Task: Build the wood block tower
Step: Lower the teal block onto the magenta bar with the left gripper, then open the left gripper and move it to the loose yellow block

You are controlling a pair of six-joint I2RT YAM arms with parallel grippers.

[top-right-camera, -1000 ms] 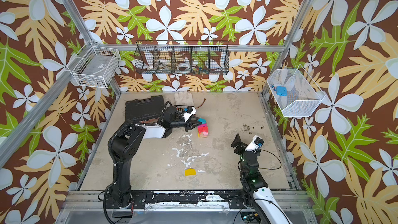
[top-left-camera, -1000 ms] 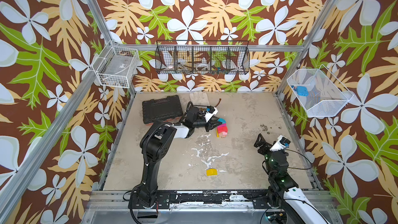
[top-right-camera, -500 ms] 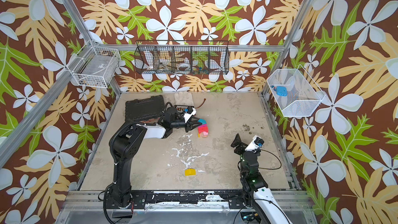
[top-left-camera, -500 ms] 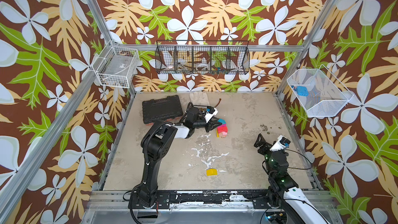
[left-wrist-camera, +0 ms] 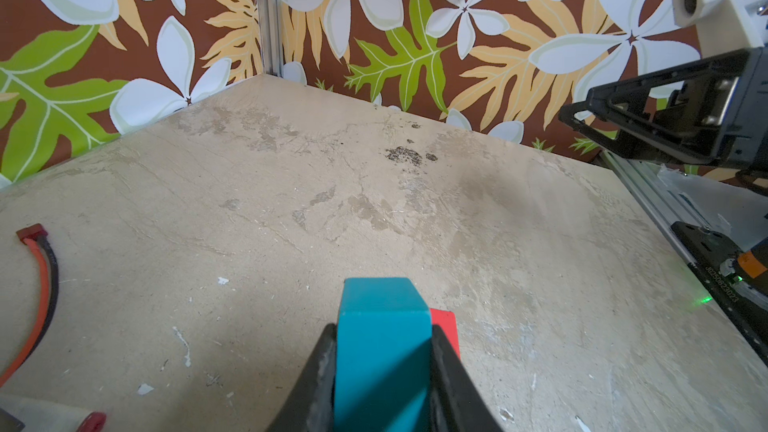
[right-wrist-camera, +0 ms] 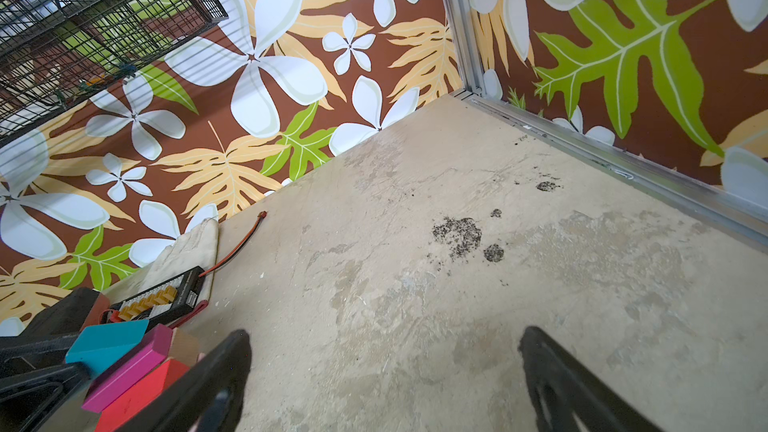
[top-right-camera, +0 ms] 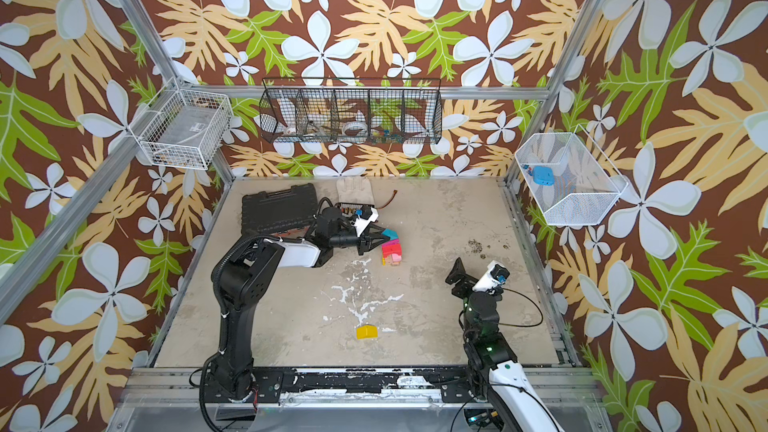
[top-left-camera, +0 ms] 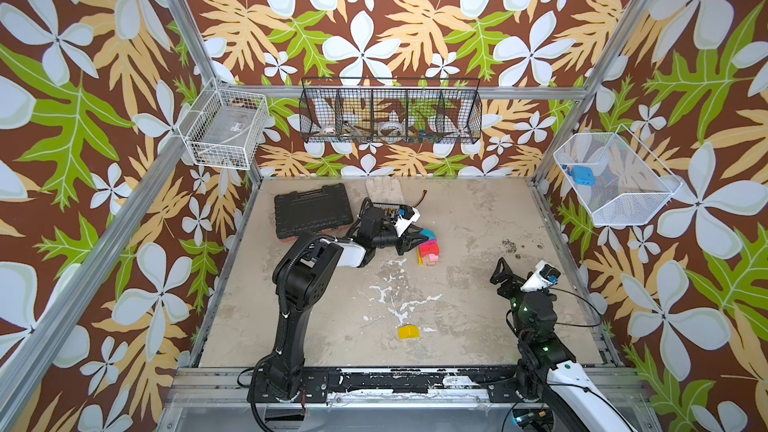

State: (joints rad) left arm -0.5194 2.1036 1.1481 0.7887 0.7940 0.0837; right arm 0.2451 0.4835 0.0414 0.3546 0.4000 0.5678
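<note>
The tower (top-left-camera: 430, 252) is a small stack of red, magenta, pink and plain wood blocks in the middle of the table, seen in both top views (top-right-camera: 392, 254). My left gripper (top-left-camera: 417, 238) is shut on the teal block (left-wrist-camera: 382, 351) at the top of the stack, right over the magenta block (right-wrist-camera: 129, 367) and a red block (left-wrist-camera: 444, 325). I cannot tell whether teal and magenta touch. A yellow block (top-left-camera: 408, 331) lies alone near the front edge. My right gripper (right-wrist-camera: 386, 336) stands open over bare table at the right, apart from the blocks.
A black tool case (top-left-camera: 311, 214) lies at the back left. A pale glove (top-left-camera: 384, 191), a black board with orange connectors (right-wrist-camera: 166, 299) and a red-black cable (left-wrist-camera: 39, 251) lie behind the tower. Wire baskets (top-left-camera: 390, 116) hang on the walls.
</note>
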